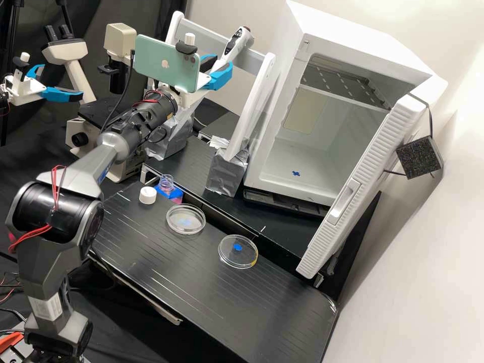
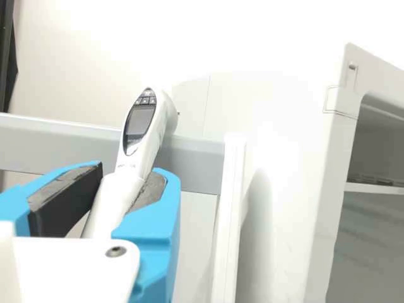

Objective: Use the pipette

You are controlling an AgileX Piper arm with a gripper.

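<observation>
The white-and-blue gripper [image 1: 223, 62] is up at the rack, around the long white pipette [image 2: 140, 136]; whether it grips the pipette or stands loose about it, I cannot tell. The pipette slants upward, its dark-screened head in front of the grey crossbar [image 2: 201, 165] of the white-sided rack [image 1: 257, 103], whose feet are wrapped in silver tape. Close by rises the boxy white incubator [image 1: 272, 96], door wide open, with a metal shelf [image 1: 343, 83] inside; the rack's near side leaves a narrow gap to it. On the other side, near the arm, stands a cream-and-black microscope [image 1: 120, 40]. Lower down, on the black bench top [image 1: 201, 287], a white screw cap [image 1: 147, 195] sits just beside a clear open-necked bottle [image 1: 166, 182] in a blue holder, and two round clear dishes [image 1: 185, 219] [image 1: 238, 251] lie apart, near the edge facing the rack. Black top runs broadly from them to the outer edge. A pale green phone [image 1: 166, 63] and its mount cover part of the gripper and rack; the pipette's lower end is hidden.
</observation>
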